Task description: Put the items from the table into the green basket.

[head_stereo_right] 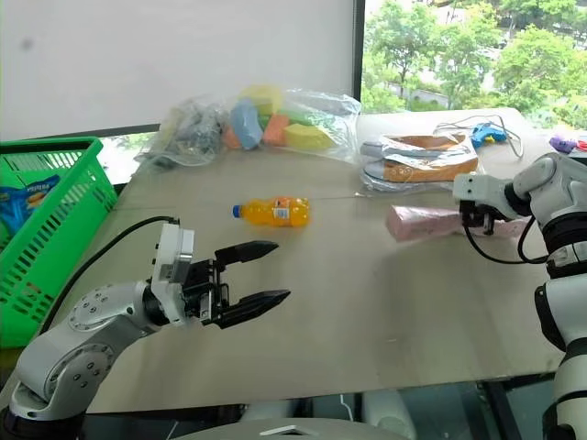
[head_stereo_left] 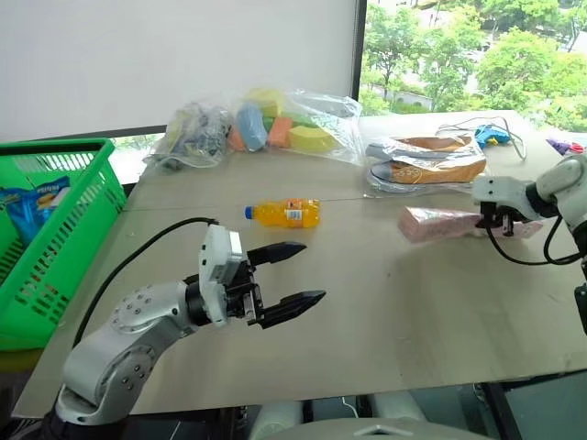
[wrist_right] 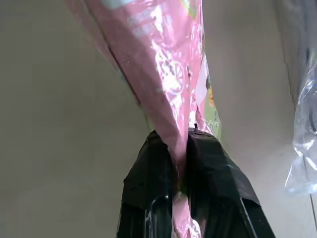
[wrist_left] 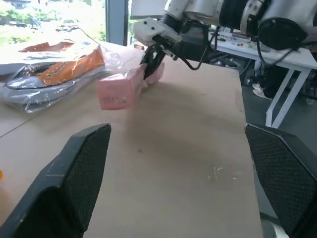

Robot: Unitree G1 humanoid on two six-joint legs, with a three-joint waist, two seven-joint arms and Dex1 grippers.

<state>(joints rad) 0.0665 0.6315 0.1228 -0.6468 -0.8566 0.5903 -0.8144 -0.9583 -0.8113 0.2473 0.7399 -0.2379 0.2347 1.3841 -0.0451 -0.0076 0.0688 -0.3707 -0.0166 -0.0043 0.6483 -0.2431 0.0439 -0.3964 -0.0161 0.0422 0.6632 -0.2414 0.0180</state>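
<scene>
Pink wrapping is pinched flat between the two black fingers of the right gripper [wrist_right: 181, 163], which are pressed together near the middle of the long pink box [head_stereo_left: 440, 223]. In the left wrist view that box [wrist_left: 121, 89] hangs from the right gripper with one end tilted, just above the table [head_stereo_left: 394, 312] on the robot's right side. The right gripper [head_stereo_left: 495, 220] points down at it from above, just in front of a clear bag holding orange-and-grey shoes [head_stereo_left: 426, 160].

The small orange drink bottle [head_stereo_left: 284, 214] with its blue cap lies on its side near the middle of the table, just on the near side of the seam line, apart from both grippers. The left gripper [head_stereo_left: 289, 275] hovers over the table nearer the robot than the bottle, pointing roughly level toward the right, with its fingers spread wide and nothing between them.

The green basket [head_stereo_left: 55, 247] stands off the table's left edge, well apart from the pink box. Inside it lies a blue snack packet [head_stereo_left: 32, 206].

At the far edge of the table sit a crumpled clear bag of dark items [head_stereo_left: 194, 133] and a second clear bag with yellow, blue, orange and green blocks [head_stereo_left: 289, 124]. A blue object with a cable [head_stereo_left: 491, 135] lies at the far right corner
</scene>
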